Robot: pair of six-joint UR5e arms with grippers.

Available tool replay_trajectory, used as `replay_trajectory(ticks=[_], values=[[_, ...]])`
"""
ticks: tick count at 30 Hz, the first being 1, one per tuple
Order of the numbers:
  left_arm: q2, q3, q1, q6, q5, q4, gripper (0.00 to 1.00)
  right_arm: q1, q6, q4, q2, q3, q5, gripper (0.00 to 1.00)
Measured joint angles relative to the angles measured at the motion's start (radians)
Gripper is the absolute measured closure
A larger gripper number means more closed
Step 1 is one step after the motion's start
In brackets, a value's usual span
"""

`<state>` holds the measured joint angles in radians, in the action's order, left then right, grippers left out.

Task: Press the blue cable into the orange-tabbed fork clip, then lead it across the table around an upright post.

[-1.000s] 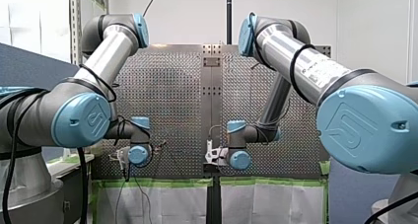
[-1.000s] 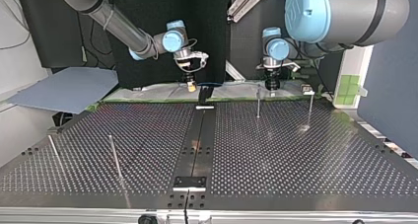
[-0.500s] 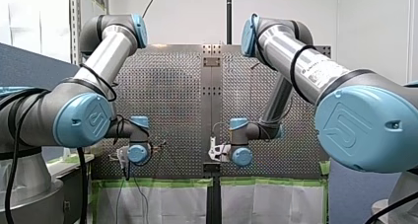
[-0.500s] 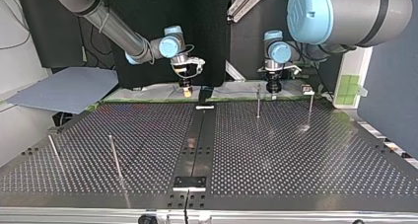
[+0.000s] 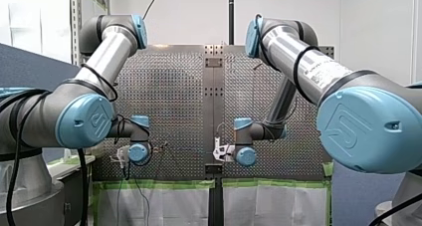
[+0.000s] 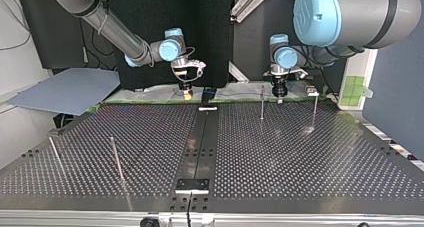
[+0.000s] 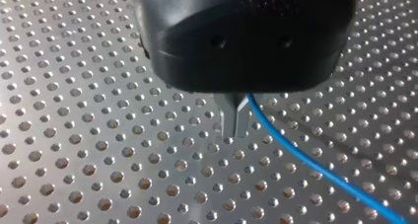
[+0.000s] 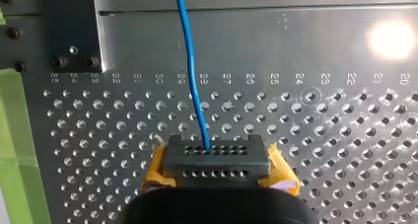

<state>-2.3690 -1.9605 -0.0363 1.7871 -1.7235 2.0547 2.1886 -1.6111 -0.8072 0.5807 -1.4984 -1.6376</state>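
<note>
Blue cable (image 8: 190, 61) is pinched in both tools. My right tool (image 8: 211, 152), the one with the yellow pads, is clamped on it. From there the cable runs straight ahead, 12 o'clock from the tips, over the perforated surface (image 8: 320, 135). My left tool (image 7: 234, 120) has its metal fingers squeezed together, and the cable comes out right at them and trails off toward 4 o'clock. In the top view both tools hang over the far edge, right one around 11 o'clock from the surface's middle, left one around 1. One thin upright post (image 6: 262, 103) stands near the left tool at about 8 o'clock of it, and a second post (image 6: 314, 112) stands at 4. Two more posts (image 6: 117, 159) are out at 9 o'clock from the middle, well apart from either tool.
</note>
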Motion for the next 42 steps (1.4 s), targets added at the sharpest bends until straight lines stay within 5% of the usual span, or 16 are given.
replay_trajectory(ticks=[6,8,10,11,12,13,14,15,29,42], values=[[0.001,0.0,0.001,0.022,0.014,0.008,0.97,0.0,0.0,-0.001,0.0,0.0,-0.001,1.0],[0.001,0.001,0.002,0.038,0.029,0.007,0.89,0.0,0.0,-0.001,0.0,0.0,-0.001,1.0],[0.0,0.001,0.003,0.054,0.045,0.005,0.58,0.0,0.0,-0.001,0.0,0.0,0.0,1.0],[0.0,0.001,0.004,0.062,0.056,0.003,0.58,0.0,0.0,-0.001,0.0,0.0,0.0,1.0],[0.0,0.001,0.005,0.065,0.064,0.003,0.42,0.0,0.0,-0.001,0.0,0.0,0.0,1.0],[0.0,0.001,0.006,0.067,0.073,0.005,0.12,0.0,0.0,-0.001,0.0,0.0,0.0,1.0],[0.0,0.001,0.007,0.067,0.086,0.01,0.12,0.0,0.0,0.0,0.0,0.0,0.0,1.0],[0.0,0.001,0.009,0.066,0.094,0.016,0.0,0.0,0.0,0.0,-0.001,0.0,0.0,1.0],[0.0,0.0,0.034,0.02,0.044,0.149,0.0,0.0,0.0,-0.001,-0.002,0.0,0.0,1.0],[0.001,-0.068,0.041,0.014,0.146,0.261,0.0,-0.001,0.0,-0.001,-0.002,0.0,0.001,1.0]])
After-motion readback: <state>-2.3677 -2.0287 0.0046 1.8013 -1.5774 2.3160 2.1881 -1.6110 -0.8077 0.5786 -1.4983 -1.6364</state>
